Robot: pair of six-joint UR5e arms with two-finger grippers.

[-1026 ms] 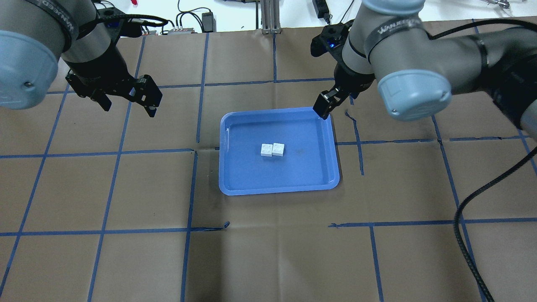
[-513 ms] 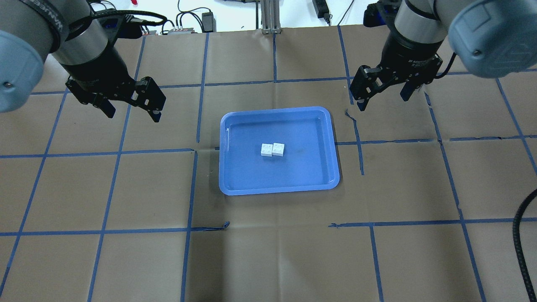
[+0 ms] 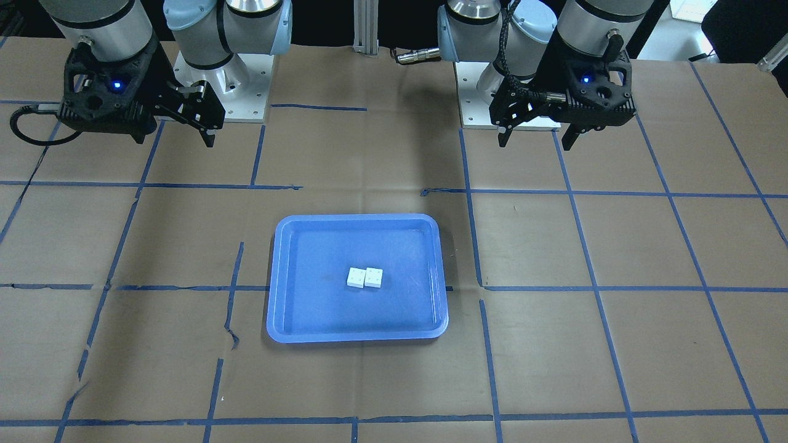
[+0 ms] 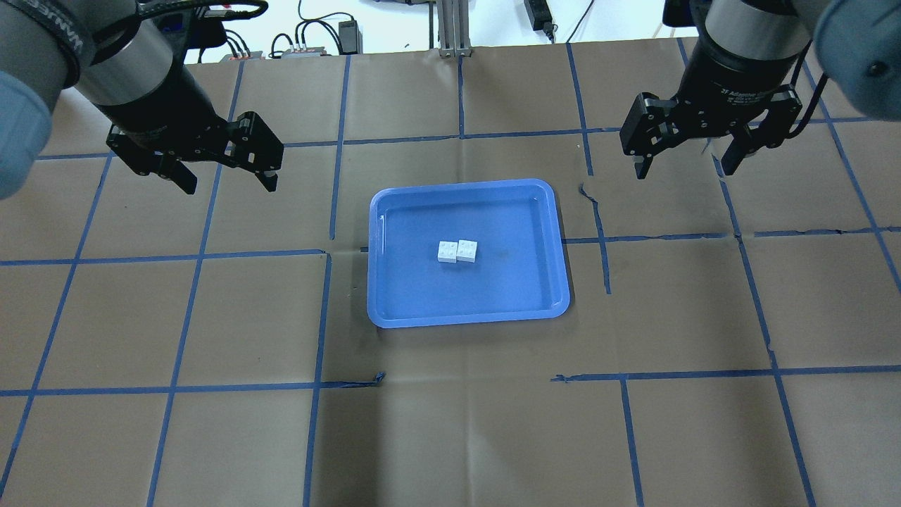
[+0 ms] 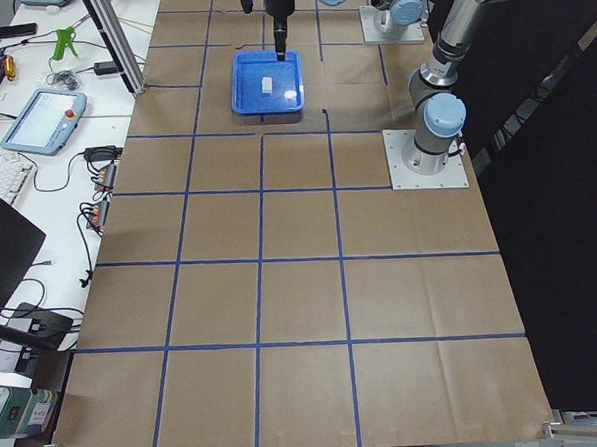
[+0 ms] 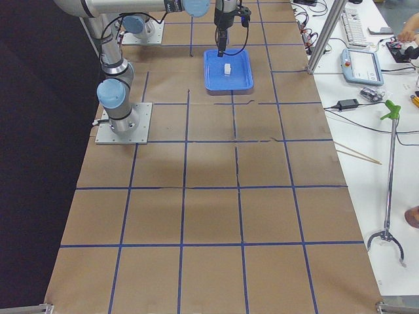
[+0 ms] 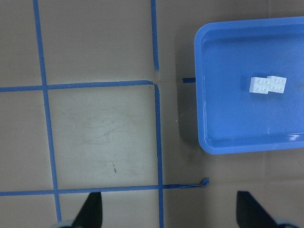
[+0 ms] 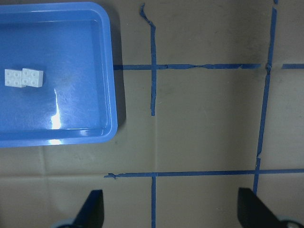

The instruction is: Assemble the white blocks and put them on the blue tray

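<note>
The two white blocks (image 4: 457,251) sit joined side by side near the middle of the blue tray (image 4: 394,296). They also show in the front view (image 3: 364,277), the left wrist view (image 7: 268,85) and the right wrist view (image 8: 23,78). My left gripper (image 4: 227,177) is open and empty, up to the left of the tray. My right gripper (image 4: 684,164) is open and empty, up to the right of the tray. In the front view the left gripper (image 3: 535,139) is on the right and the right gripper (image 3: 197,132) on the left.
The table is brown paper with a grid of blue tape lines (image 4: 327,204). Cables and power boxes (image 4: 324,39) lie past the far edge. Side views show a teach pendant (image 5: 43,117) and a grabber tool (image 6: 389,183) on side benches.
My right arm has swung away from the tray's far right corner to the right, and its gripper now shows open. My left gripper has shifted slightly. The blocks have not moved.
</note>
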